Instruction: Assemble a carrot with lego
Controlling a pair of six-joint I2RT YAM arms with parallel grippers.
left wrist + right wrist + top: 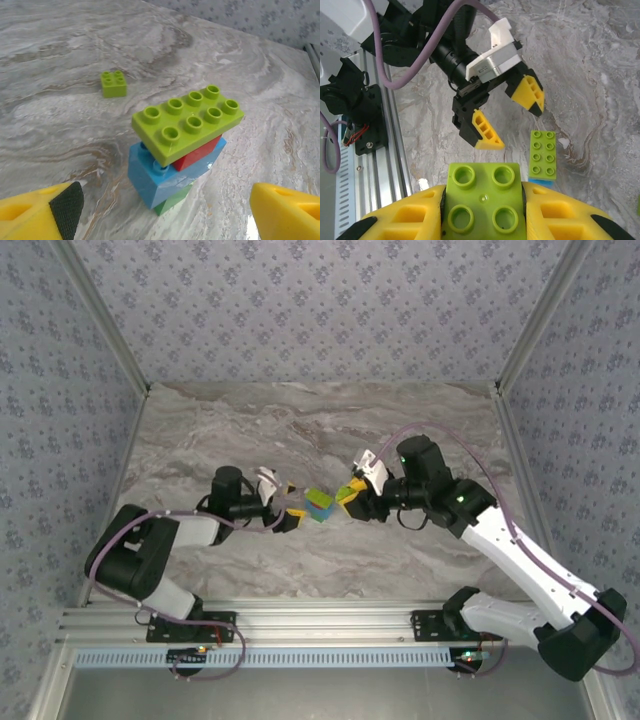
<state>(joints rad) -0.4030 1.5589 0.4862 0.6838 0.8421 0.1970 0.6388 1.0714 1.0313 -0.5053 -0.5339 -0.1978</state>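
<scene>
Lime brick (484,200) pinched in right pincer (350,498); left pincer (512,120) spread, facing the carrot (175,165) standing upright, green end down.

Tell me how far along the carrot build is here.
Done: the carrot stack stands on the table, green brick, blue brick, red brick, then a long lime brick on top. In hand: the right gripper is shut on a small lime brick beside the stack; the left gripper is open, holding nothing. Left, it seems: fitting that brick and the loose lime brick lying on the table.
</scene>
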